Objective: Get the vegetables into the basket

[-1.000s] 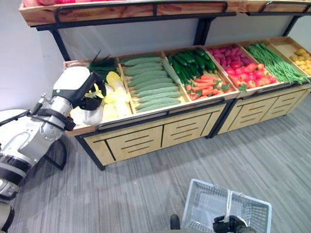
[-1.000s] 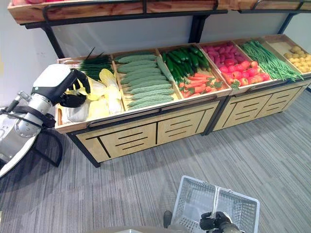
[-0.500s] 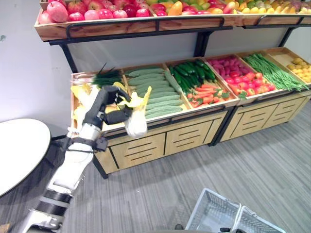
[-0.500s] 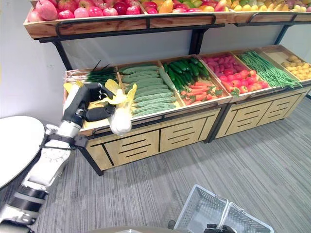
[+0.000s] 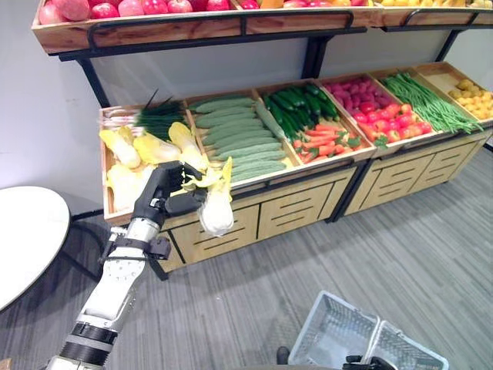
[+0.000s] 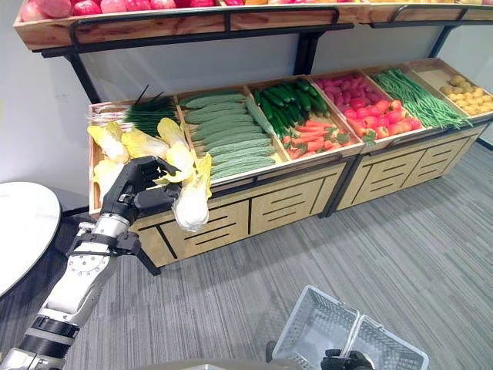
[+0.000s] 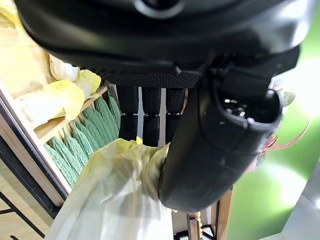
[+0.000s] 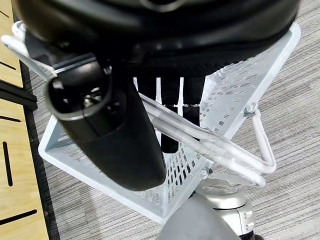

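The left hand (image 5: 166, 193) is clamped on a pale yellow-white napa cabbage (image 5: 216, 206), fingers and thumb curled round its leafy upper end. The cabbage hangs head-down in the air, just in front of the leftmost wooden crate (image 5: 105, 179) of the display stand and clear of it. The left wrist view confirms the grasp: the dark fingers (image 7: 151, 115) and thumb close over the yellow leaves.

The right hand (image 6: 343, 360) sits low at the near edge of the scene, fingers wrapped round the twin wire handles (image 8: 215, 145) of a white perforated plastic shopping basket (image 6: 323, 331). The basket hangs above the grey striped floor, well apart from the cabbage. What shows of its interior in the eye views and the right wrist view holds nothing.

Further cabbages (image 5: 154, 148) lie in the crate. Neighbouring crates hold ridged green cucumbers (image 5: 235, 135), orange carrots (image 5: 325, 140), red tomatoes (image 5: 389, 117) and long green beans (image 5: 427, 100), all apparently untouched.

Assessment: the task is at an early stage. One vegetable is lifted out of the stock but not delivered; nothing is visibly deposited. Remaining is the carry across to the basket, the release, and then, in all likelihood, further picks.
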`<state>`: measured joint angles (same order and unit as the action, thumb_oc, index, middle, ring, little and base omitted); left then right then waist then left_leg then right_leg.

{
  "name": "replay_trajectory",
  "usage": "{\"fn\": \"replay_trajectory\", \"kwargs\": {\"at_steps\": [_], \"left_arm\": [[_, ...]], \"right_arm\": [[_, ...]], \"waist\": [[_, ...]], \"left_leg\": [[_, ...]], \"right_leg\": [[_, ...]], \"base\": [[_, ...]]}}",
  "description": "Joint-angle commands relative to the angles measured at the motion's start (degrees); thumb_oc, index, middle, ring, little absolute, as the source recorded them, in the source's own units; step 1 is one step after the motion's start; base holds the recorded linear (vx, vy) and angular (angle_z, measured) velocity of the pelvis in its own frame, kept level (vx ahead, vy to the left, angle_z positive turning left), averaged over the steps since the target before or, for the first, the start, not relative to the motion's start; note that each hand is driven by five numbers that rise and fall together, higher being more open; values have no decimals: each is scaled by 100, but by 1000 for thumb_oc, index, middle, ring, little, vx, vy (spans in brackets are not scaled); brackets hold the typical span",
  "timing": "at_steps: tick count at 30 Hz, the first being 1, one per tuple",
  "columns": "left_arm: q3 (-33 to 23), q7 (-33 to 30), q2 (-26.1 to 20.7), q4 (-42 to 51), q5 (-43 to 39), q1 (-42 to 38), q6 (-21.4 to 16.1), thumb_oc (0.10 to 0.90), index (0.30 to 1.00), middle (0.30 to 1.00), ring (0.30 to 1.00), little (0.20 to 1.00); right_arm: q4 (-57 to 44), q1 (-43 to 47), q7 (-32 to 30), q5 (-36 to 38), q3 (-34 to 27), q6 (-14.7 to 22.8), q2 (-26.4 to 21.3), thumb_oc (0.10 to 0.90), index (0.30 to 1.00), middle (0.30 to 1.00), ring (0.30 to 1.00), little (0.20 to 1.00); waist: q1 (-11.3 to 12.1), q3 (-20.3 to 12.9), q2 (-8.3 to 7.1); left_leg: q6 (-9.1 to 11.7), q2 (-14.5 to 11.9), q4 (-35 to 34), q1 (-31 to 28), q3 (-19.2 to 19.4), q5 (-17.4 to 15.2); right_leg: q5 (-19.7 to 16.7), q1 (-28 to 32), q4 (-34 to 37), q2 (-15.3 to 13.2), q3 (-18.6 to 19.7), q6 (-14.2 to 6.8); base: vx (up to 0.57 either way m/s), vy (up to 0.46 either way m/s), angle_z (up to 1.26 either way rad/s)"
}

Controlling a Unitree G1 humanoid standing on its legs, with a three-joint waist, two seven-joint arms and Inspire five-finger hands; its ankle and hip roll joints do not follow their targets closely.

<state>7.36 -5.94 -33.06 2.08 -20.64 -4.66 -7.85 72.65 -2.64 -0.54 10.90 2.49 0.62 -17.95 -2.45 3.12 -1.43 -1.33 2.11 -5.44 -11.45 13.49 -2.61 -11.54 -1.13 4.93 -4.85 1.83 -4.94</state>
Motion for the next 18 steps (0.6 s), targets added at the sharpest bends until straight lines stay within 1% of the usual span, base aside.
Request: {"fn": "replay_trajectory", "kwargs": {"at_steps": [1, 3, 4, 5, 6, 7, 8, 9, 11, 12, 13, 14, 16, 18], "left_arm": [[-171, -44, -87, 491, -193, -1245, -498, 400, 300, 300, 300, 300], [-85, -48, -51, 470, -202, -1335, -506, 400, 300, 300, 300, 300], [-82, -49, -51, 464, -203, -1341, -509, 400, 300, 300, 300, 300], [-4, -28, -17, 465, -243, -1419, -513, 400, 300, 300, 300, 300], [27, -9, -26, 449, -256, -1439, -519, 400, 300, 300, 300, 300], [49, -9, -39, 430, -288, -1449, -528, 400, 300, 300, 300, 300], [61, -15, -42, 405, -309, -1459, -534, 400, 300, 300, 300, 300], [58, -27, -54, 366, -335, -1450, -517, 400, 300, 300, 300, 300], [-3, -43, -100, 345, -327, -1462, -487, 400, 300, 300, 300, 300], [-18, -52, -128, 346, -308, -1481, -471, 400, 300, 300, 300, 300], [-33, -78, -150, 352, -259, -1507, -444, 400, 300, 300, 300, 300], [-51, -85, -161, 360, -230, -1506, -430, 400, 300, 300, 300, 300], [-112, -80, -128, 371, -210, -1445, -443, 400, 300, 300, 300, 300], [-111, -73, -62, 365, -158, -1413, -433, 400, 300, 300, 300, 300]], "right_arm": [[261, 188, -51, -159, 90, 157, -326, 400, 300, 300, 300, 300], [263, 177, -55, -160, 80, 161, -335, 400, 300, 300, 300, 300], [262, 178, -55, -160, 77, 160, -335, 400, 300, 300, 300, 300], [234, 172, -53, -210, 93, 155, -326, 400, 300, 300, 300, 300], [235, 177, -61, -236, 109, 151, -315, 400, 300, 300, 300, 300], [230, 186, -72, -246, 118, 154, -304, 400, 300, 300, 300, 300], [225, 201, -72, -264, 137, 148, -293, 400, 300, 300, 300, 300], [207, 221, -96, -288, 156, 148, -276, 400, 300, 300, 300, 300], [183, 278, -101, -357, 242, 137, -243, 400, 300, 300, 300, 300], [167, 310, -118, -365, 291, 141, -233, 400, 300, 300, 300, 300], [162, 353, -124, -370, 347, 135, -222, 400, 300, 300, 300, 300], [172, 394, -134, -369, 393, 119, -208, 400, 300, 300, 300, 300], [165, 420, -136, -349, 435, 127, -193, 400, 300, 300, 300, 300], [151, 404, -144, -328, 448, 132, -189, 400, 300, 300, 300, 300]], "waist": [[-59, -160, 108], [-114, -115, 132], [-96, -118, 133], [-173, 43, 208], [-217, 93, 244], [-250, 135, 298], [-251, 198, 335], [-204, 273, 397], [-119, 345, 502], [-119, 348, 512], [-105, 308, 500], [-94, 235, 456], [-116, 177, 436], [-124, 128, 386]], "left_leg": [[-337, 195, 340, 224, -69, -590], [-392, 246, 526, 299, 71, -694], [-394, 244, 544, 313, 89, -706], [-464, 266, 686, 416, 470, -782], [-464, 258, 639, 410, 566, -771], [-456, 252, 570, 363, 608, -795], [-438, 219, 512, 344, 716, -754], [-411, 158, 464, 325, 870, -701], [-345, 58, 350, 302, 1112, -603], [-321, 36, 276, 276, 1174, -562], [-277, 13, 218, 255, 1284, -538], [-237, 26, 173, 246, 1377, -547], [-222, 15, 124, 184, 1471, -556], [-224, 15, 212, 148, 1492, -637]], "right_leg": [[517, 196, -332, -314, -93, -472], [385, 111, -338, -346, 35, -529], [379, 99, -338, -344, 54, -532], [62, -219, -451, -337, 365, -688], [-33, -310, -496, -334, 372, -727], [-85, -388, -563, -349, 283, -787], [-95, -485, -625, -354, 85, -784], [56, -590, -793, -412, -417, -732], [545, -645, -1198, -628, -1563, -581], [708, -630, -1382, -681, -1880, -524], [878, -497, -1359, -694, -2165, -469], [832, -336, -1113, -633, -2264, -488], [636, -304, -900, -556, -2140, -549], [577, -198, -742, -490, -2022, -543]], "base": [[-6, 105, -8], [-15, 98, -15], [-92, 175, -38], [-102, 167, -41], [-85, 218, -69], [-34, 98, -97], [-53, 84, -130], [-100, 48, -107], [-76, 37, -104], [-9, -22, -156], [43, -80, -117], [68, -91, -78], [87, -87, -34], [93, -75, -31]]}}
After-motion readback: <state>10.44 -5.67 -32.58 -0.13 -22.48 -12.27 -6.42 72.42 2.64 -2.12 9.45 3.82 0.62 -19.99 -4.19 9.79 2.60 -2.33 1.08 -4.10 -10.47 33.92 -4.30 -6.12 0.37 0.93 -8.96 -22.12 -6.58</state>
